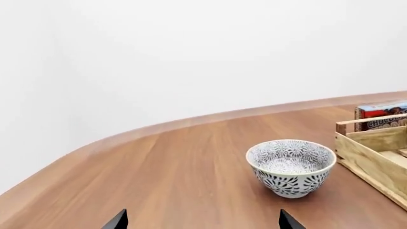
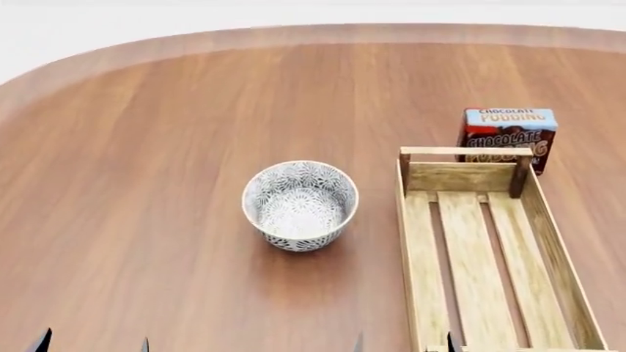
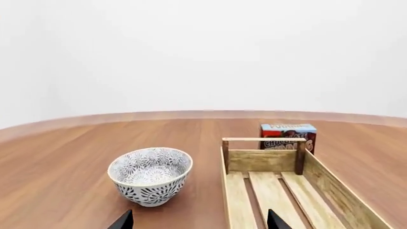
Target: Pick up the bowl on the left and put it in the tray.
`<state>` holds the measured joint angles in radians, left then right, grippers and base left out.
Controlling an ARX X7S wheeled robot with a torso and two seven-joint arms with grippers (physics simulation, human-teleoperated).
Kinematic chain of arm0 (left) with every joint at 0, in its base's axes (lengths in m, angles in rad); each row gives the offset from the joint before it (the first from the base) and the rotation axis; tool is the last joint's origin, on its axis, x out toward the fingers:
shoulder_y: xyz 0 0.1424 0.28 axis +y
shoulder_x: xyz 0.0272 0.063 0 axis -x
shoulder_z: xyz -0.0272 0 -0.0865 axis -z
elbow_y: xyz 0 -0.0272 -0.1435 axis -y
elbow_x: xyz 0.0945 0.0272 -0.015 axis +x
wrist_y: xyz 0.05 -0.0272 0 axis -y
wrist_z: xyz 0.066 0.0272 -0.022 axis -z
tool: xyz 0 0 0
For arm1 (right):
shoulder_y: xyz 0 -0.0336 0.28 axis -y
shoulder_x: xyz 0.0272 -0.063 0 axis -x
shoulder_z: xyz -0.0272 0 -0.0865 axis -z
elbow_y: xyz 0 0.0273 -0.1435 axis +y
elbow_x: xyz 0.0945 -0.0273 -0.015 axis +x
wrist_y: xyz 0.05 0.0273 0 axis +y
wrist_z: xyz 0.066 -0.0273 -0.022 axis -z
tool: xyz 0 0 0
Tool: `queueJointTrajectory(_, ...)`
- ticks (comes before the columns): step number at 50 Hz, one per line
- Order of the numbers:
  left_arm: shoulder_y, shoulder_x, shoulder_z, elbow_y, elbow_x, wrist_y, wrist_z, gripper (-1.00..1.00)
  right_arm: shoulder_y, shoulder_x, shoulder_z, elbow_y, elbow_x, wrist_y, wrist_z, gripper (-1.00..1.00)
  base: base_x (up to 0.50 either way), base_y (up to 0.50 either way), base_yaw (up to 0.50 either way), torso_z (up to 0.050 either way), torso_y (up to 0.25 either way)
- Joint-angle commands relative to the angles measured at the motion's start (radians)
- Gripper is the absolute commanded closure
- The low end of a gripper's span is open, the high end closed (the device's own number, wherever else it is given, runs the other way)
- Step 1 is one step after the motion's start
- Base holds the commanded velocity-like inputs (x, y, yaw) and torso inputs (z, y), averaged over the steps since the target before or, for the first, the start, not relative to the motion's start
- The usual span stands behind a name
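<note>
The bowl (image 2: 299, 205) stands upright on the wooden tabletop (image 2: 137, 183), left of the tray (image 2: 486, 253) and apart from it. The tray lies lengthwise, near to far, slats bare. A chocolate pudding box (image 2: 506, 136) stands just beyond its far crossbar. My left end effector (image 1: 202, 220) shows only two dark fingertips, spread apart, short of the bowl. My right end effector (image 3: 198, 220) likewise shows spread tips, holding nothing.
</note>
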<state>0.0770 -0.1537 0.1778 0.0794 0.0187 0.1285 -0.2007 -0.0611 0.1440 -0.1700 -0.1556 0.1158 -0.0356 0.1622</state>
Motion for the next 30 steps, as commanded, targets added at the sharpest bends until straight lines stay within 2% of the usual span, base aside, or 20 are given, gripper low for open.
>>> queueJointTrajectory(1, -0.003, -0.007, 0.007, -0.002, -0.008, 0.001, -0.009, -1.00, 0.002, 0.008, -0.008, -0.001, 0.008, -0.002, 0.010, -1.00, 0.50, 0.00, 0.00, 0.000, 0.000)
queueJointTrajectory(7, -0.005, -0.009, 0.007, 0.009, -0.014, -0.014, -0.016, -1.00, 0.015, 0.011, -0.006, 0.006, 0.029, 0.050, 0.016, -1.00, 0.50, 0.00, 0.00, 0.000, 0.000)
queueJointTrajectory(13, -0.013, -0.024, 0.009, 0.108, -0.034, -0.094, -0.002, -1.00, 0.043, 0.037, -0.006, -0.115, 0.077, 0.262, 0.028, -1.00, 0.18, 0.00, 0.00, 0.000, 0.000)
queueJointTrajectory(14, -0.019, -0.036, 0.014, 0.166, -0.040, -0.158, 0.014, -1.00, 0.058, 0.045, 0.006, -0.185, 0.107, 0.360, 0.042, -1.00, 0.00, 0.00, 0.00, 0.000, 0.000)
queueJointTrajectory(16, -0.026, -0.046, 0.017, 0.221, -0.037, -0.206, 0.018, -1.00, 0.072, 0.053, 0.017, -0.248, 0.122, 0.436, 0.064, -1.00, 0.00, 0.00, 0.00, 0.000, 0.000)
queueJointTrajectory(20, -0.071, -0.063, -0.015, 0.415, -0.107, -0.422, 0.037, -1.00, 0.139, 0.088, 0.043, -0.439, 0.152, 0.659, 0.114, -1.00, 0.00, 0.00, 0.00, 0.000, 0.000)
queueJointTrajectory(23, -0.104, -0.068, -0.050, 0.536, -0.187, -0.572, 0.046, -1.00, 0.198, 0.098, 0.089, -0.539, 0.221, 0.806, 0.131, -1.00, 0.00, 0.00, 0.00, 0.000, 0.000)
queueJointTrajectory(24, -0.131, -0.077, -0.065, 0.608, -0.227, -0.664, 0.048, -1.00, 0.239, 0.105, 0.115, -0.603, 0.260, 0.885, 0.140, -1.00, 0.00, 0.00, 0.00, 0.000, 0.000)
queueJointTrajectory(27, -0.182, -0.082, -0.101, 0.706, -0.288, -0.773, 0.045, -1.00, 0.306, 0.105, 0.164, -0.689, 0.334, 1.017, 0.153, -1.00, 0.00, 0.00, 0.00, 0.000, 0.000)
queueJointTrajectory(28, -0.226, -0.079, -0.136, 0.762, -0.351, -0.861, 0.043, -1.00, 0.355, 0.108, 0.194, -0.735, 0.369, 1.089, 0.166, -1.00, 0.00, 0.00, 0.00, 0.000, 0.000)
queueJointTrajectory(30, -0.286, -0.083, -0.169, 0.819, -0.407, -0.941, 0.040, -1.00, 0.429, 0.105, 0.244, -0.798, 0.436, 1.182, 0.170, -1.00, 0.00, 0.00, 0.00, 0.010, 0.000)
